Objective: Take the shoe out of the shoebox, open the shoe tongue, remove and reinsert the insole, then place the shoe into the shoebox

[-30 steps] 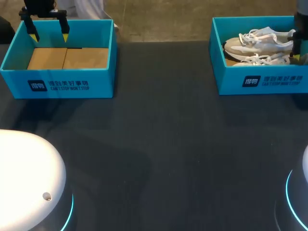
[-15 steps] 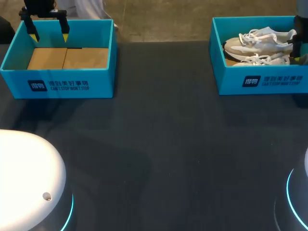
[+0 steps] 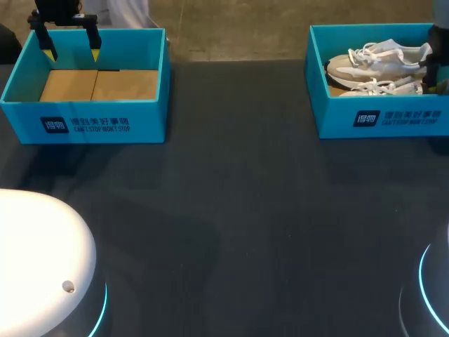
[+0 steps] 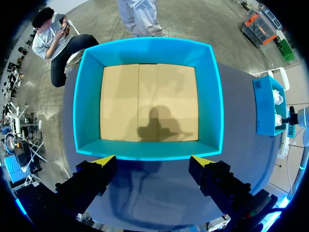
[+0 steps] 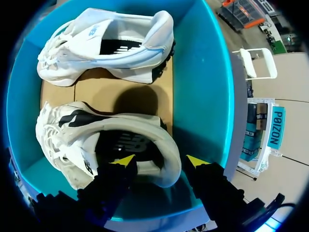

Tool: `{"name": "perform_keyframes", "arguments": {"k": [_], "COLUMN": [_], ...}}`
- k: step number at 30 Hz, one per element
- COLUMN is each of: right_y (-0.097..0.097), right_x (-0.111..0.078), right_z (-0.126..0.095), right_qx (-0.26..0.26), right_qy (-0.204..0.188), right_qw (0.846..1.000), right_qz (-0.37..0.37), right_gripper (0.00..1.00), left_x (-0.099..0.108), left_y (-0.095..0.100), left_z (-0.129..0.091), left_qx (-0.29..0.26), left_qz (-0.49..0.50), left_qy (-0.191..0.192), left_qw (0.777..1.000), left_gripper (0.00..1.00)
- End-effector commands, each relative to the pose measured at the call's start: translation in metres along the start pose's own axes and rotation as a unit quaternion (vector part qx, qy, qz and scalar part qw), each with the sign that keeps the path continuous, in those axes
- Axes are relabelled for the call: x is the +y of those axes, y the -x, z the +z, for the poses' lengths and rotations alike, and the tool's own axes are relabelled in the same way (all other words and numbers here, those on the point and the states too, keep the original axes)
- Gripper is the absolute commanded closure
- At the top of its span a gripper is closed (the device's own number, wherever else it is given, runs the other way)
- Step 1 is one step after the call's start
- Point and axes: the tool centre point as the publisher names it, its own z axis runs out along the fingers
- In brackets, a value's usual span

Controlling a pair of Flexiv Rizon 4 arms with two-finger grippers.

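On the worktop point(image 3: 231, 210), two boxes stand well apart along the far edge: the left shoebox point(image 3: 88, 126) at far left and the right shoebox point(image 3: 379, 121) at far right. In the right shoebox, the farther shoe point(image 3: 382, 57) and the nearer shoe point(image 3: 382, 87) lie side by side, heels rightward. The left claw point(image 3: 71, 50) hangs over the left shoebox's near side, about mid-width. The right claw point(image 5: 160, 162) straddles the nearer shoe's heel, fingers apart.

The worktop point(image 3: 245, 225) is dark and matt. The left shoebox point(image 3: 84, 125) and right shoebox point(image 3: 379, 121) are smooth teal card over bare brown cardboard floors (faintly creased). The near shoe point(image 5: 72, 145) and far shoe point(image 5: 82, 34) show white mesh cloth, smoother panels and woven laces. The right pincer point(image 5: 161, 161) is matt black with yellow tips.
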Motion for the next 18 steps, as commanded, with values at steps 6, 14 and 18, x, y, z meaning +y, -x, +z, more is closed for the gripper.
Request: {"name": "perform_keyframes", "arguments": {"k": [6,14,18], "right_y": [-0.001,0.000,0.002], "right_x": [0.006,0.007,0.005], "right_z": [0.007,0.012,0.017], "right_qx": [0.015,0.039,0.044], "right_qy": [-0.011,-0.021,-0.026], "right_qw": [1.000,0.999,0.999], "right_qz": [-0.007,-0.006,-0.006], "right_gripper": [0.36,0.36,0.34], "left_x": [0.000,0.000,0.000], "left_y": [0.000,0.000,0.000], "left_z": [0.000,0.000,0.000], "left_qx": [0.000,0.000,0.000], "left_qz": [0.000,0.000,0.000], "left_qy": [0.000,0.000,0.000], "left_qw": [1.000,1.000,1.000], "left_gripper": [0.00,0.00,0.00]}}
